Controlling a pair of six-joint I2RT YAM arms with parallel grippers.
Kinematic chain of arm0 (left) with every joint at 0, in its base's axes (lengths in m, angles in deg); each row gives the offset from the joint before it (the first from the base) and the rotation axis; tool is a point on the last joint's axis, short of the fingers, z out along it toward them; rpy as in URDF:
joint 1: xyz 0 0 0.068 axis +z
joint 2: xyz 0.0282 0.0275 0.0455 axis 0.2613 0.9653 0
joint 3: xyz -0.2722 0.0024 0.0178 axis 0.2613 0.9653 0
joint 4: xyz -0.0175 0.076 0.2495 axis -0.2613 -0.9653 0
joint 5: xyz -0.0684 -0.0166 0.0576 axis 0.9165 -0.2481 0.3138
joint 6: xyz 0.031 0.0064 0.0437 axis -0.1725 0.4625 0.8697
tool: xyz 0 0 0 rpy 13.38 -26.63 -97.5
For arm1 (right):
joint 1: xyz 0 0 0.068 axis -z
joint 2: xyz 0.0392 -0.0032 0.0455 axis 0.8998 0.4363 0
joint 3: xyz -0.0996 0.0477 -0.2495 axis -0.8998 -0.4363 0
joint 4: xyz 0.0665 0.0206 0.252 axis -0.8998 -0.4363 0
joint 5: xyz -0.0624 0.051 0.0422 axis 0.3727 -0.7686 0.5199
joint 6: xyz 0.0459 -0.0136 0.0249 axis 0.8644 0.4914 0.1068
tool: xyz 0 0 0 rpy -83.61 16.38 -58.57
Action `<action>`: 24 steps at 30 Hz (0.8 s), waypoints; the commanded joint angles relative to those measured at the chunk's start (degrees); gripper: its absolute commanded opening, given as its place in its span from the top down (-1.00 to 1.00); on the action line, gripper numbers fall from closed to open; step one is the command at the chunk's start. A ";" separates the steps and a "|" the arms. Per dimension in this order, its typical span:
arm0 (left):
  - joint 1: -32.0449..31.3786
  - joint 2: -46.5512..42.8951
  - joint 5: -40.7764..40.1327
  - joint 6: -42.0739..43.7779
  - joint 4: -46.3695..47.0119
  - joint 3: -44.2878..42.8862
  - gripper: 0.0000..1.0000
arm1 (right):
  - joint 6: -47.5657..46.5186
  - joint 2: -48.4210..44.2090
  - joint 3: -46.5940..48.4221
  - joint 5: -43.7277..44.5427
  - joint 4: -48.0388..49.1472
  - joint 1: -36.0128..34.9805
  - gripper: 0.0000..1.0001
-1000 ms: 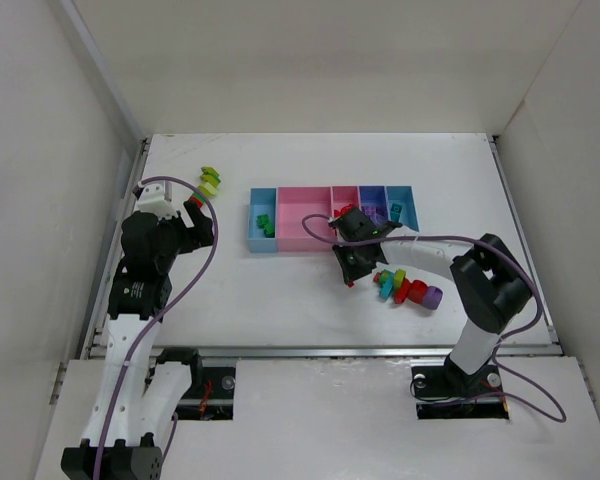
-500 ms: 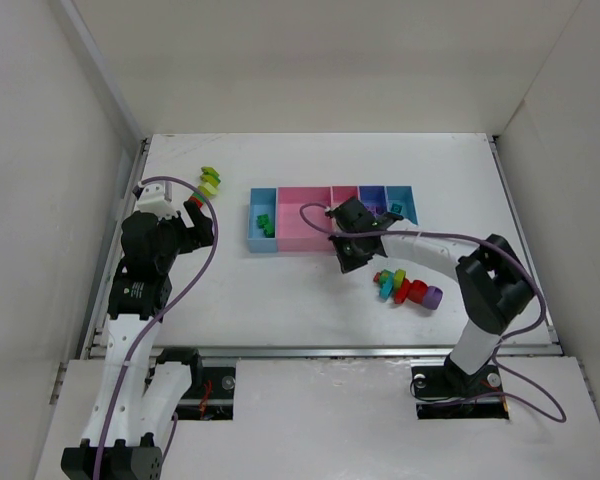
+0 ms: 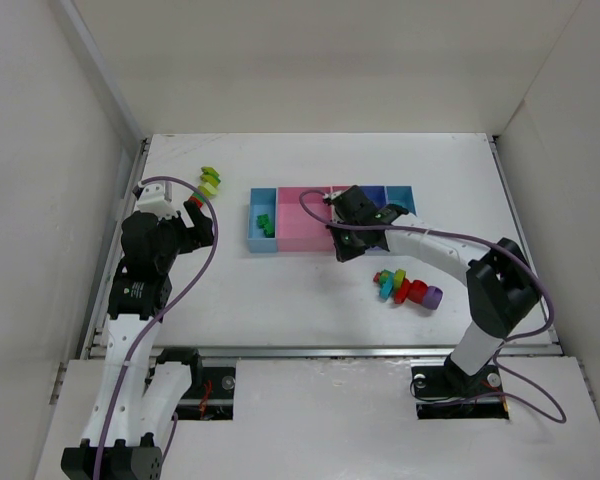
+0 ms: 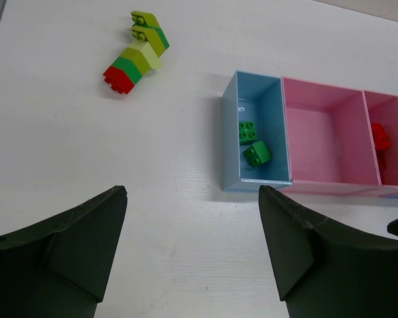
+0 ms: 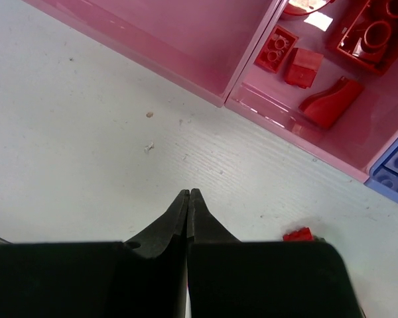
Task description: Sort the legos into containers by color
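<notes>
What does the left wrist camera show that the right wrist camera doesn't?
Only left wrist: the loose green-and-red brick chain on the table, and the light blue tray holding two green bricks. Only right wrist: a small red brick outside the trays, beside the shut right end effector. Both: the wide pink tray, no bricks in the parts shown, and the narrow pink tray with red bricks.

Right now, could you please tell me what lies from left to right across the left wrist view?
Green-and-red brick chain → light blue tray → wide pink tray → narrow pink tray holding a red brick.
</notes>
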 commanded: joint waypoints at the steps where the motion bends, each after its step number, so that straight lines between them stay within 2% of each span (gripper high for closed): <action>1: 0.42 -0.96 0.57 -0.70 2.48 0.67 -0.55 | 0.01 -2.07 1.70 0.73 -0.18 -0.18 1.00; 6: 0.42 -0.96 0.57 -0.70 2.48 0.67 -0.55 | 1.06 -3.82 0.39 0.21 0.43 1.66 1.00; 7: 0.42 -0.96 0.57 -0.70 2.48 0.67 -0.55 | 1.07 -3.83 0.39 0.20 0.43 2.54 0.95; 9: 0.42 -0.96 0.57 -0.70 2.48 0.67 -0.55 | 2.73 -4.35 -1.01 0.20 0.43 3.69 0.70; 10: 0.42 -0.96 0.57 -0.70 2.48 0.67 -0.55 | 3.35 -4.35 -1.54 0.20 0.43 4.39 0.37; 11: 0.42 -1.48 0.57 -0.70 2.48 0.67 -0.55 | 4.05 -4.35 -2.07 1.07 0.43 5.96 0.18; 13: 0.42 -1.48 0.57 -0.70 2.48 0.67 -0.55 | 5.28 -4.35 -3.83 2.22 -1.76 8.33 -0.04; 24: 0.42 -1.48 0.57 -0.70 2.48 1.20 -0.55 | 6.60 -3.12 -9.63 2.75 -3.70 10.90 -0.08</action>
